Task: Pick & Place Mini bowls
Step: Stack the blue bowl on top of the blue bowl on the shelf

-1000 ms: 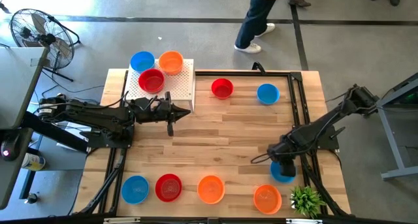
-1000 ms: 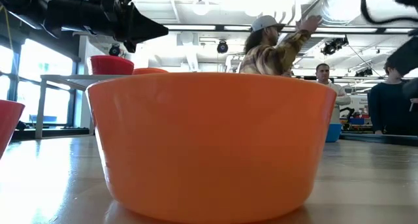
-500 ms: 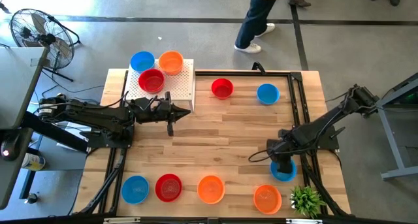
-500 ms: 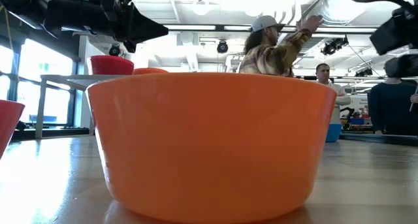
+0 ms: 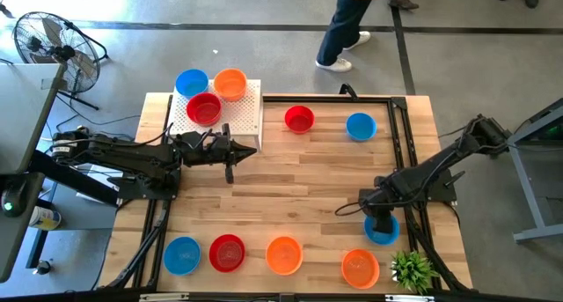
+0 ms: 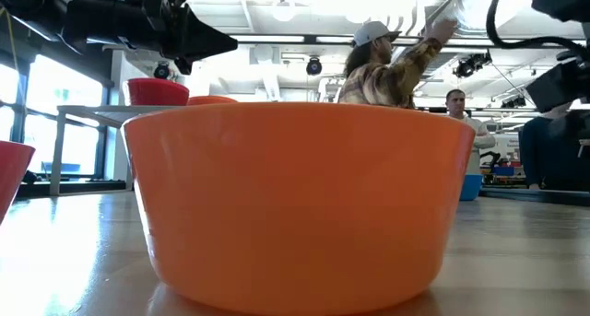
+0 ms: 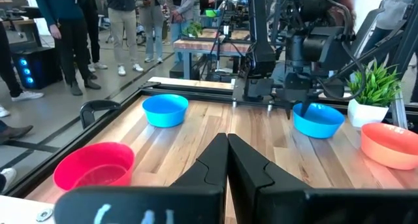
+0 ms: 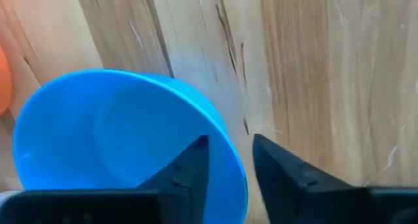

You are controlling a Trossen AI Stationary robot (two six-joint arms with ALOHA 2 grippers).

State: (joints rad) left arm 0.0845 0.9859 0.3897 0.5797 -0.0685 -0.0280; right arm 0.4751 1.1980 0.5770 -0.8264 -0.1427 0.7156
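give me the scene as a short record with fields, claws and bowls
left claw: shut, empty, above the table beside the white stand
right claw: fingers astride the rim of a blue bowl, one inside, one outside
stand: blue, orange and red bowls
far side: red bowl, blue bowl
near row: blue, red, orange, orange
plant: near right corner
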